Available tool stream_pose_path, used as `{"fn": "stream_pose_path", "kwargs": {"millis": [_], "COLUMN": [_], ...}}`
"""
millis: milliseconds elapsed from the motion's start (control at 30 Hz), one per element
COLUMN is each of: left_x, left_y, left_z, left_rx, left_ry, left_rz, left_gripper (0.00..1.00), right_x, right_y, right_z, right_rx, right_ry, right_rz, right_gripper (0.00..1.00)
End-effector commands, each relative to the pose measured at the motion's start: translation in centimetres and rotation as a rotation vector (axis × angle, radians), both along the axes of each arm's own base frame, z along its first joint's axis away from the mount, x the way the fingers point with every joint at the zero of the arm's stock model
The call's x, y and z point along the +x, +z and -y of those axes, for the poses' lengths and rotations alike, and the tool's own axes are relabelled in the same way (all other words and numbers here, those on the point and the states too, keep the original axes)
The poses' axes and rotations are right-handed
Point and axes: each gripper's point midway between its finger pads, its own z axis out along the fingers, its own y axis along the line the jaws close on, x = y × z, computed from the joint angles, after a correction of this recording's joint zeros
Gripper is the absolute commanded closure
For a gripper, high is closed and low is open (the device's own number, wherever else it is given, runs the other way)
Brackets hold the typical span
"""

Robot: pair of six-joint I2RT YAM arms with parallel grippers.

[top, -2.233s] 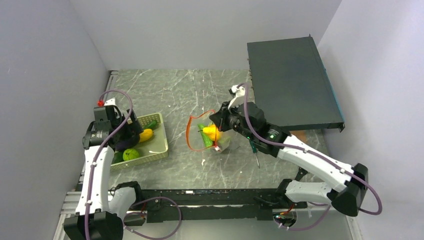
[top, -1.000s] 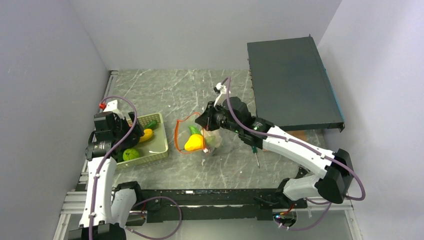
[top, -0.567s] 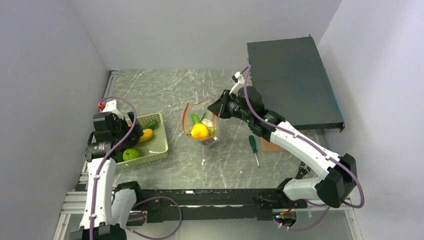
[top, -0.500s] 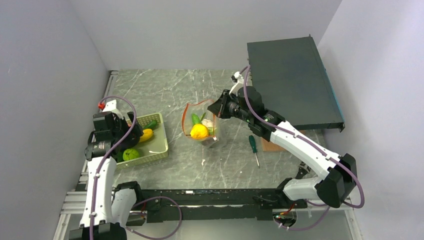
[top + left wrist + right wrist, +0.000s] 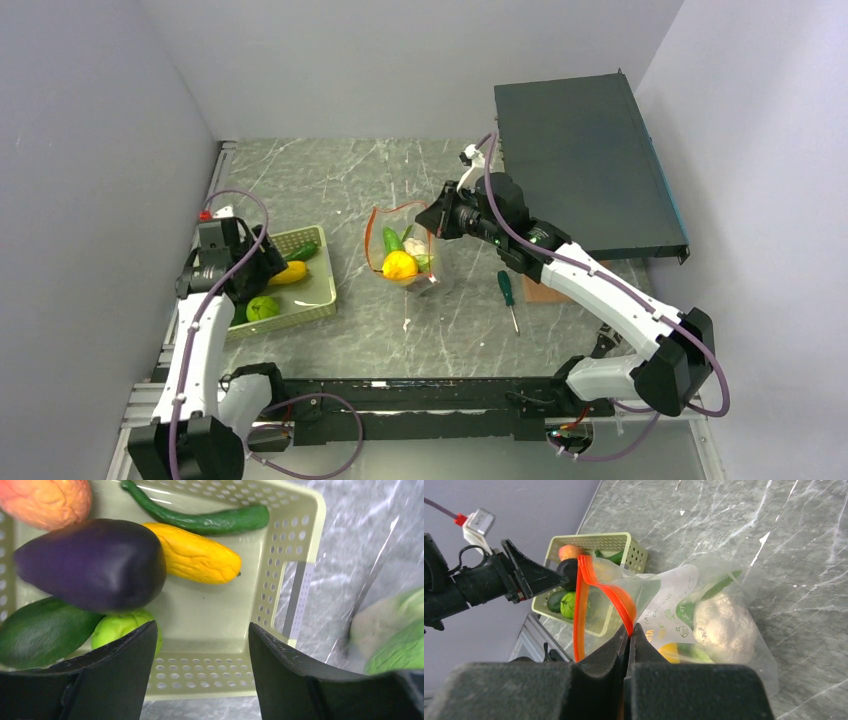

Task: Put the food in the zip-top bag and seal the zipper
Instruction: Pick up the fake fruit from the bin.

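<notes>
The clear zip-top bag (image 5: 408, 250) stands on the table with its mouth up. My right gripper (image 5: 630, 630) is shut on its red-orange zipper (image 5: 596, 587) strip. Inside lie a yellow fruit (image 5: 400, 264), a whitish cauliflower (image 5: 724, 625) and green pieces. More food sits in the light green basket (image 5: 295, 545): a purple eggplant (image 5: 95, 562), a yellow squash (image 5: 200, 557), a green cucumber (image 5: 210, 520), an orange piece (image 5: 45, 500) and a light green one (image 5: 120, 627). My left gripper (image 5: 202, 630) hangs open over the basket's near end, with nothing between its fingers.
A green-handled screwdriver (image 5: 508, 292) lies right of the bag. A large dark flat box (image 5: 585, 165) fills the back right, with a brown pad (image 5: 545, 293) by its front corner. Walls close in on the left, back and right.
The right gripper shifted the bag a little sideways and turned slightly. The left arm has stayed over the basket and its jaws have narrowed somewhat.
</notes>
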Motion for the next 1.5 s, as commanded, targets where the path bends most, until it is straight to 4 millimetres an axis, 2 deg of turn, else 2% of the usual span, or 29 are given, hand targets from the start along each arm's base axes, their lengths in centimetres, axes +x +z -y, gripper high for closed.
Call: {"fn": "stream_pose_path", "kwargs": {"millis": [0,167,267,400,633,767,867,967,1033,1233,1467], "left_x": [-0.9,-3.4,-4.2,-4.6,-6.2,-7.1,-7.7,-7.2,-6.8,-7.2,-7.2], "left_y": [3.3,2.4,1.9,1.6,-1.4,-2.0,-1.9,-1.8,-1.9,-3.3,-6.8], "left_z": [-2.8,-4.8,-5.7,-6.6,-8.3,-9.7,-10.8,-11.4,-11.6,-11.9,-11.5], "left_rx": [0.018,0.055,0.095,0.118,0.035,0.013,0.040,0.046,0.048,0.058,0.016], "left_ry": [0.307,0.483,0.520,0.557,0.750,0.872,0.948,0.951,0.945,0.977,1.001], "left_rz": [0.092,0.146,0.125,0.054,-0.138,-0.106,-0.063,-0.032,-0.046,-0.126,-0.195], "left_gripper": [0.24,0.03,0.00,0.00,0.00,0.01,0.11,0.25,0.29,0.25,0.24], "right_x": [-0.9,-1.0,-1.1,-1.0,-0.6,-0.7,-0.7,-0.7,-0.6,-0.5,-0.3], "right_y": [3.3,3.9,4.0,3.9,4.2,4.1,4.2,3.8,3.6,3.9,3.9], "right_z": [-0.1,-0.1,-0.1,-0.6,-0.9,-1.0,-1.0,-1.2,-1.3,-1.6,-2.1], "right_rx": [0.062,0.033,0.042,0.048,0.028,0.013,0.016,0.015,0.018,0.017,0.019], "right_ry": [0.036,0.050,0.050,0.067,0.078,0.086,0.088,0.089,0.092,0.103,0.116], "right_rz": [0.062,0.065,0.063,0.050,0.052,0.047,0.048,0.042,0.038,0.047,0.043], "right_gripper": [1.00,1.00,1.00,1.00,1.00,1.00,1.00,1.00,1.00,1.00,1.00]}}
